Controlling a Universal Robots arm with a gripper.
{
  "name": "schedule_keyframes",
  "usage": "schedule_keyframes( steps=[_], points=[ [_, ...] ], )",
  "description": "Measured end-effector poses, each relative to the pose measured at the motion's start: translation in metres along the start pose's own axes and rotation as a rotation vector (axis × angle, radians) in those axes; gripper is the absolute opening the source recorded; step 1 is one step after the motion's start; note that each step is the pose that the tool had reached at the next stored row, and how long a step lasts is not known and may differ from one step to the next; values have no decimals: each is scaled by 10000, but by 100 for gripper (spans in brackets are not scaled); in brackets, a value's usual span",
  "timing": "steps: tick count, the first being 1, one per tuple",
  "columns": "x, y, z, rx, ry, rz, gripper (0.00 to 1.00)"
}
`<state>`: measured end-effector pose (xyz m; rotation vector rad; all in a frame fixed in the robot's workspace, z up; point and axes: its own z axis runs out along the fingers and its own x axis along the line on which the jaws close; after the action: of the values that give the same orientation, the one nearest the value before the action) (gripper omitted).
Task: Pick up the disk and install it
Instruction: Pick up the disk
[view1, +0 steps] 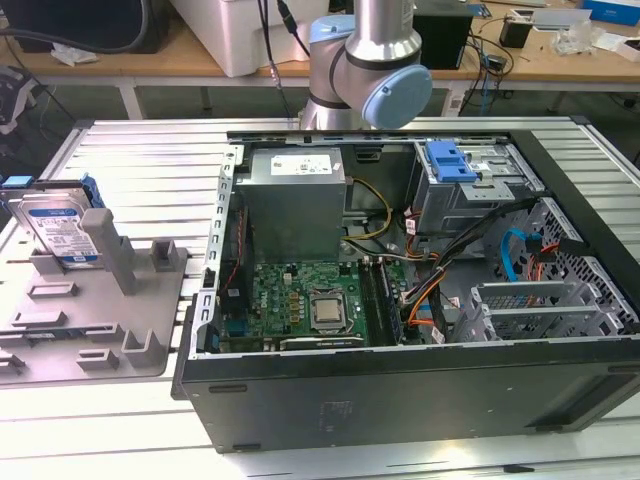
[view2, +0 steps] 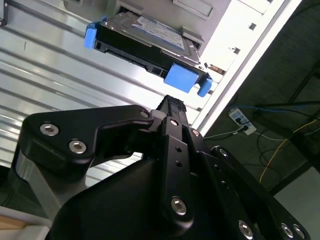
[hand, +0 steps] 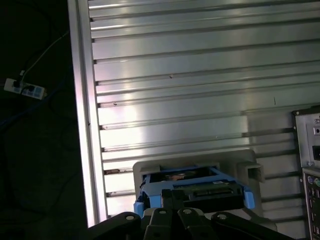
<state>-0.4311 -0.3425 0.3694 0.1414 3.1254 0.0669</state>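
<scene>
The disk leans upright in a grey slotted holder on the table at the exterior view's left; it is silver with a white-and-blue label and a blue carrier. In both wrist views the disk lies just ahead of my black gripper. A small gap separates the two. The jaws look pressed together with nothing between them. The arm's base stands behind the computer case.
An open computer case lies on the ribbed metal table, showing a motherboard, a grey power-supply box, cables and a drive cage with a blue latch piece. A workbench stands behind.
</scene>
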Motion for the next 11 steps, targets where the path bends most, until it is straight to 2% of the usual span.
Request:
schedule_keyframes(
  steps=[2,4,11],
  points=[
    [0,0,0,1,50,-259,11],
    [0,0,0,1,120,-711,11],
    [-1,0,0,-1,230,-1930,11]
  ],
)
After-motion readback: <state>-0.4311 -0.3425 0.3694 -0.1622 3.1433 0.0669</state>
